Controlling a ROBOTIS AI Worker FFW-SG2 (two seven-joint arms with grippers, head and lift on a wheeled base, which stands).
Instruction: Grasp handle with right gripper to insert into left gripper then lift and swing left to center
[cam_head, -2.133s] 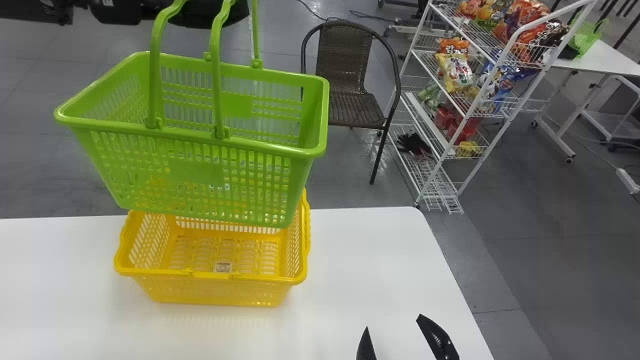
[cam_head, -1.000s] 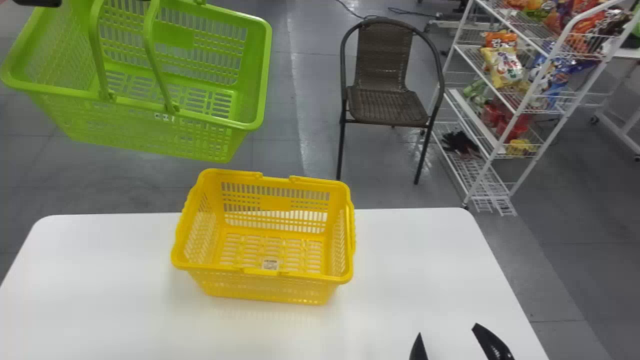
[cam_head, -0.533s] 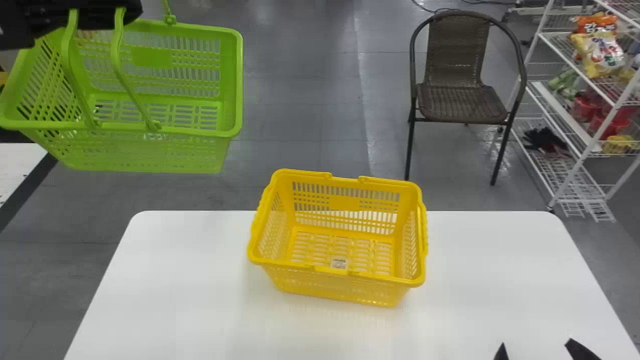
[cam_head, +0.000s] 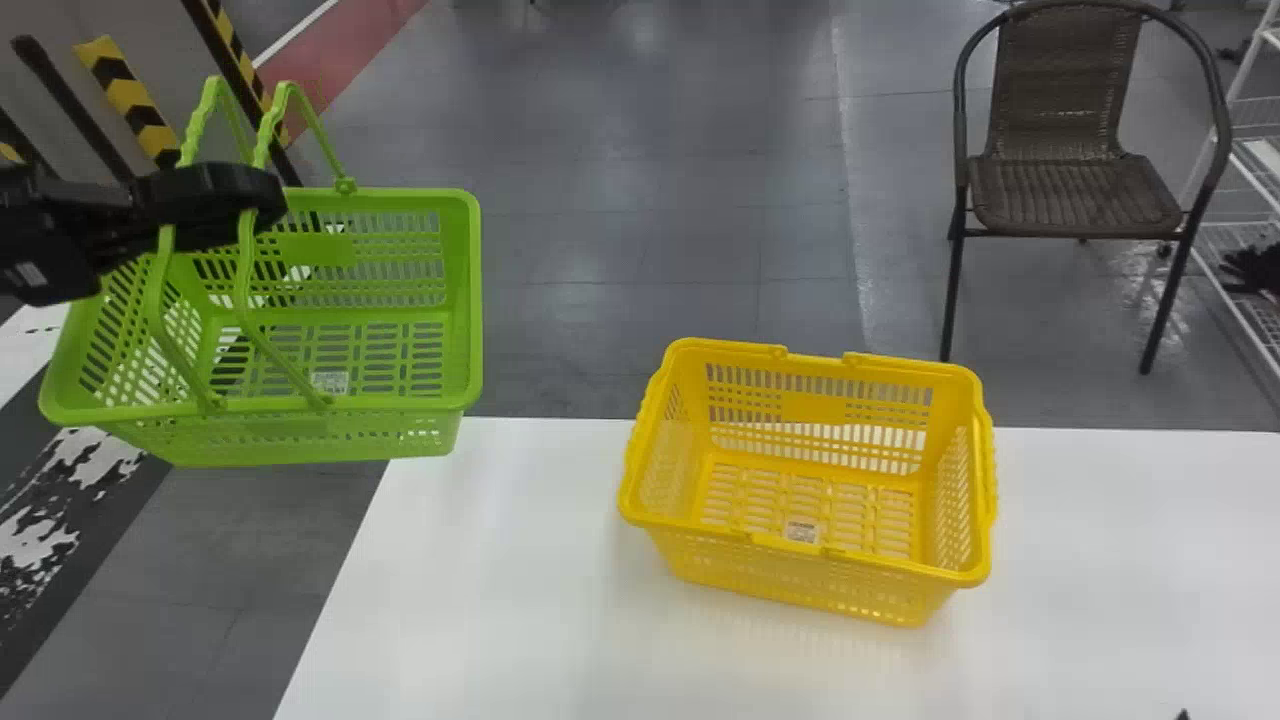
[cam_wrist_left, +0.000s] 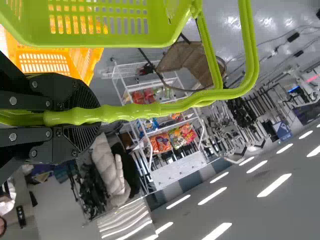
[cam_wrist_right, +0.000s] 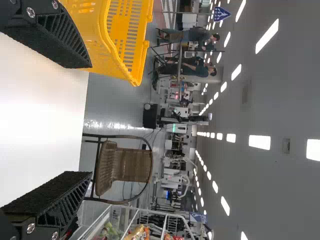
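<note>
In the head view, my green basket hangs by the table; carried low, it could clip the yellow basket. In the left wrist view, my left gripper clamps its handles, which might roll under load. In the right wrist view, my right gripper is spread.

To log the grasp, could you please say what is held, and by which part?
The green basket, by its raised handles, in the left gripper.

L arm in from L edge, L pincer clamped; R pincer btm R edge, fingers spread wide.
</note>
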